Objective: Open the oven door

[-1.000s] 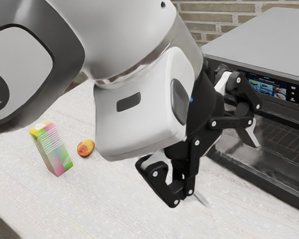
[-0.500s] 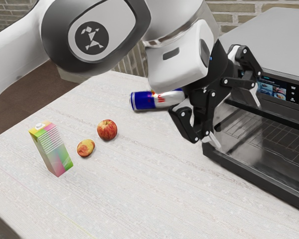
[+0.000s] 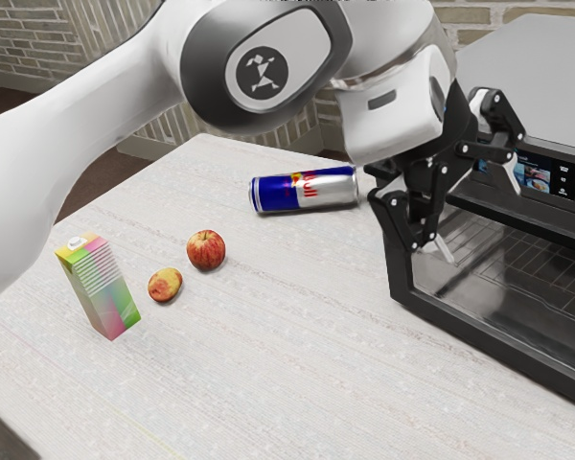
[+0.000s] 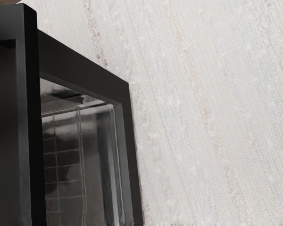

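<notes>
The black gripper [image 3: 479,213] is open at the oven's front in the exterior view, its fingers wide apart with no object gripped between them. It overlaps the upper left part of the oven door [image 3: 494,331], whose dark frame surrounds a glass window. The door stands upright and looks shut. A dark handle bar [image 3: 556,230] crosses below the display, partly hidden by the gripper. In the wrist view, the handle bar [image 4: 30,127] runs beside the door frame [image 4: 92,68] and glass. Contact between fingers and handle cannot be told.
A Red Bull can [image 3: 305,190] lies on the pale table [image 3: 268,383] beyond the fruit. Nearer are a red apple [image 3: 206,250], a smaller yellow-red fruit [image 3: 165,285] and a colorful carton [image 3: 101,289]. The oven's grey top [image 3: 537,72] rises behind the gripper.
My hand has moved up and toward the exterior view's right, closer to the oven, uncovering the can and red apple. The fingers have stayed apart. The door shows no clear movement.
</notes>
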